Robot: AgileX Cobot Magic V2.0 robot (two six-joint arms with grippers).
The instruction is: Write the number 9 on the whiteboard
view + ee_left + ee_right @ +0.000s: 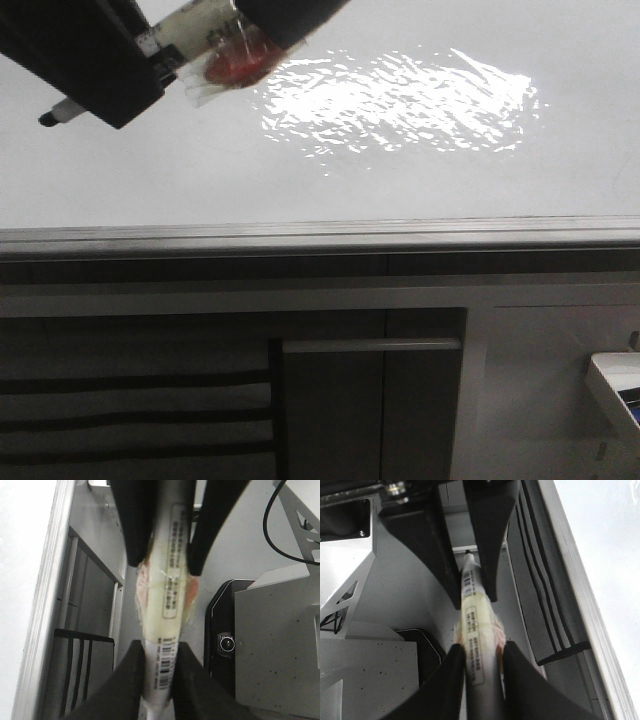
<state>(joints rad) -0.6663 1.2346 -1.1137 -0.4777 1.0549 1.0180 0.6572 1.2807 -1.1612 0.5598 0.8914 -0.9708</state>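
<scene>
The whiteboard [420, 190] lies flat, glossy white-grey, with a bright rippled reflection and a grey metal edge strip [320, 236]. No number 9 shows on it. A pale marker [190, 35] with a barcode label and reddish tape hangs above the board's far left, its dark tip [47, 118] pointing left. My left gripper [150, 65] and right gripper [262, 25] are both shut on it. In the left wrist view my gripper [159, 672] clamps the marker [170, 595]. In the right wrist view my gripper [482, 672] clamps the marker [475, 625].
Dark cabinet panels [330, 400] with a grey handle bar stand below the board's edge. A white tray corner [615, 385] is at the lower right. A black device [225, 640] and grey speckled boxes [280, 645] lie under the arms.
</scene>
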